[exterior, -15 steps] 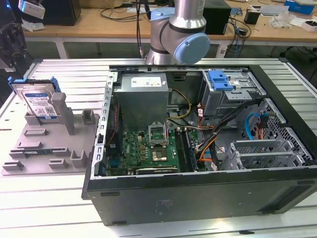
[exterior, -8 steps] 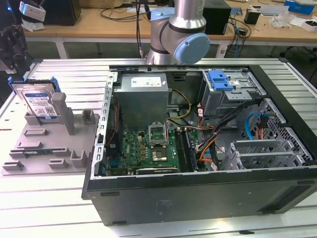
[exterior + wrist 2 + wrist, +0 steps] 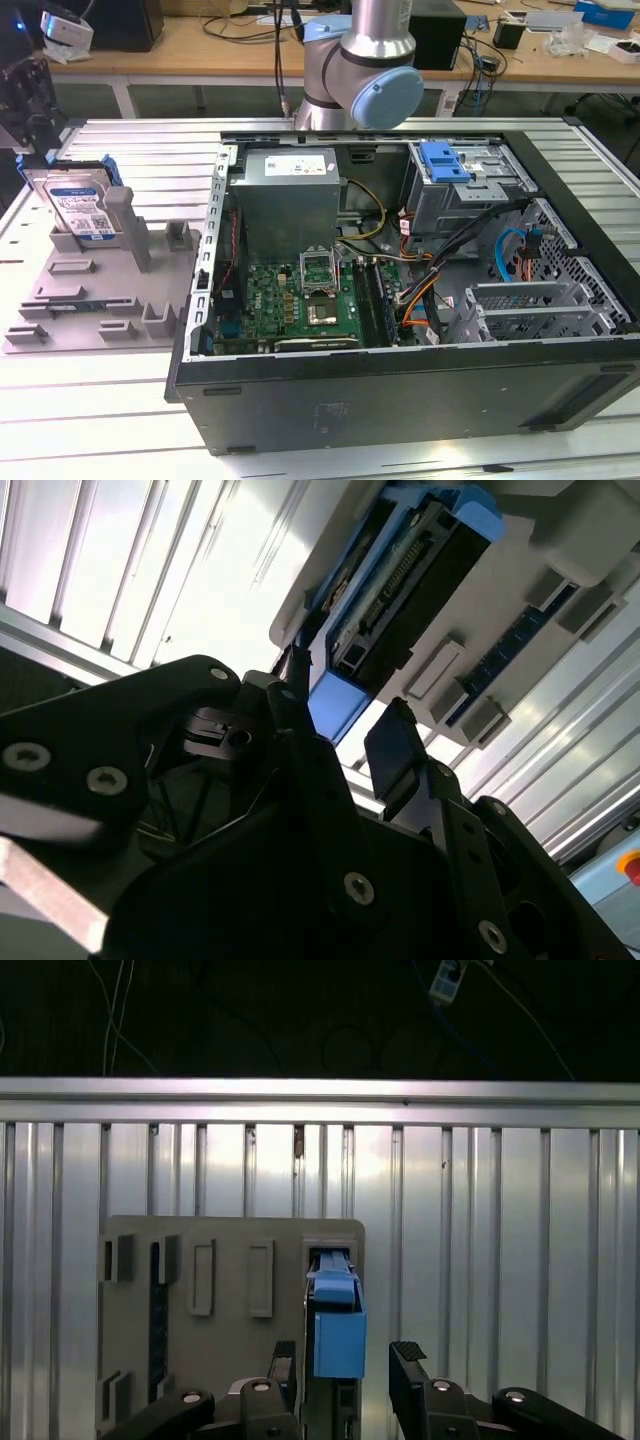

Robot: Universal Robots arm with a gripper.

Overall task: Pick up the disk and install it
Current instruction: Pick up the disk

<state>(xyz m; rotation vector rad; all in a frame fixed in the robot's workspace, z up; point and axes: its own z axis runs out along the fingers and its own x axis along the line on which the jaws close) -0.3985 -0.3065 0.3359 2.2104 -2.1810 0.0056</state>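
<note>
The 2 fingers point(image 3: 408, 1360) of the gripper point(image 3: 345, 1350) stand apart, spread just wider than the blue carrier end of the disk point(image 3: 338, 1332). It sits between them with a thin gap on each side in the first wrist view, and nothing is clamped. The disk stands on edge in a slot of the grey holder point(image 3: 90, 295), which rests on the slatted metal table point(image 3: 110, 420) at the exterior view's left. Right beside the holder, toward the exterior view's right, lies the open computer case point(image 3: 400, 400), 1 blue plastic part point(image 3: 445, 160) on its drive cage point(image 3: 470, 195).
</note>
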